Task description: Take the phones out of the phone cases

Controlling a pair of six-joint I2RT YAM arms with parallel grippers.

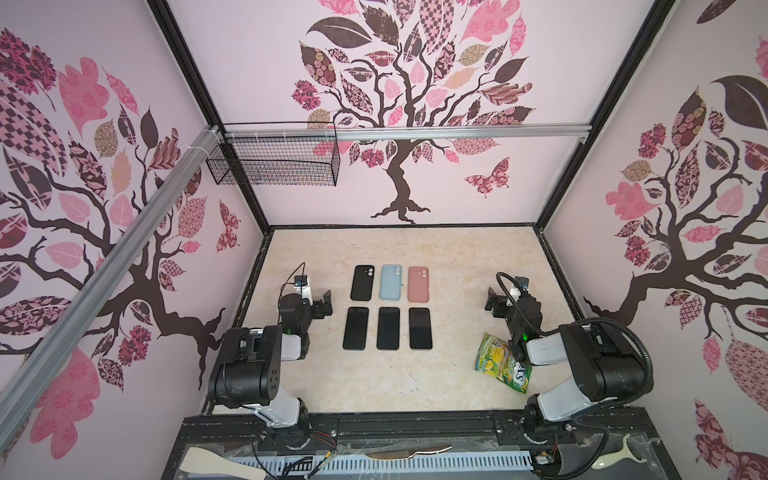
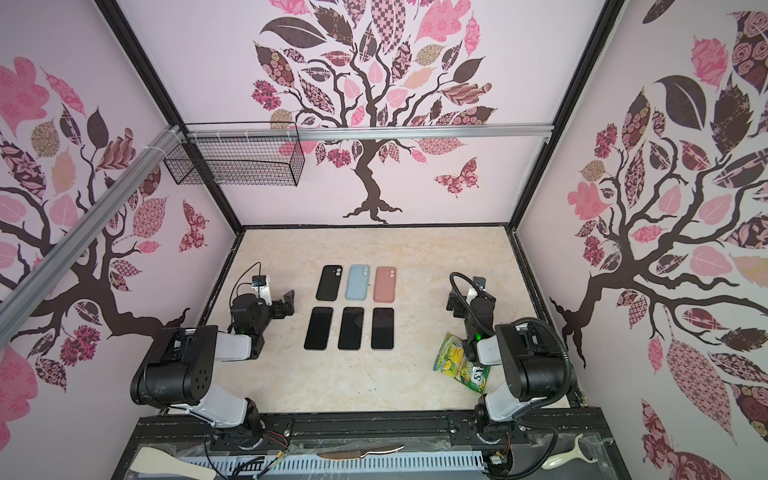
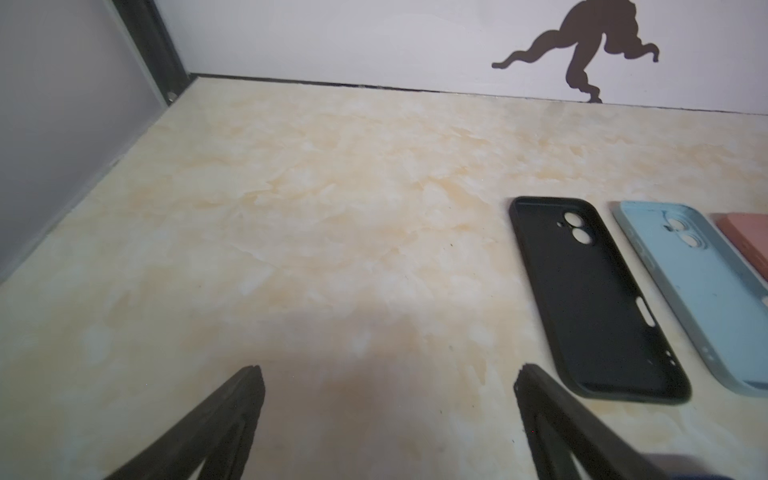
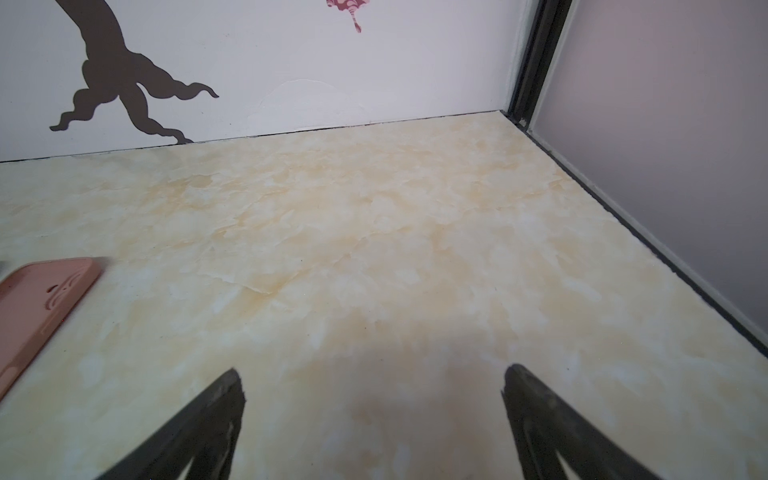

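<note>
In a top view the left fingers (image 1: 326, 297) stand wide apart with nothing between them, and the right fingers (image 1: 490, 298) do the same. Between the two pairs lie three cases in a row: the black case (image 1: 362, 282) nearest the left fingers, the blue case (image 1: 391, 282) in the middle, the pink case (image 1: 418, 284) nearest the right fingers. Three dark phones (image 1: 388, 328) lie in a second row, apart from the cases and a little back from the fingertips toward the arm bases; so every phone looks to be out of its case already. A snack packet (image 1: 500, 361) lies on the bench (image 1: 395, 386) behind the right fingers, partly hidden by that arm.

From the left wrist, the fingers (image 3: 245, 411) hang apart over bare bench; the black case (image 3: 594, 299) lies hollow side up just beside one of them, plainly empty; the blue one lies beyond it.

From the right wrist, the fingers (image 4: 530, 411) are apart and empty too; only an end of the pink case (image 4: 37, 307) shows, well off to one side.

The risk from here, I judge, is disturbance rather than failure. An inward swing of the left arm would catch the black case, which is light and would skid; the phones would likely slide on this smooth bench if nudged; and the right arm, drawing back, could drag the packet.
</note>
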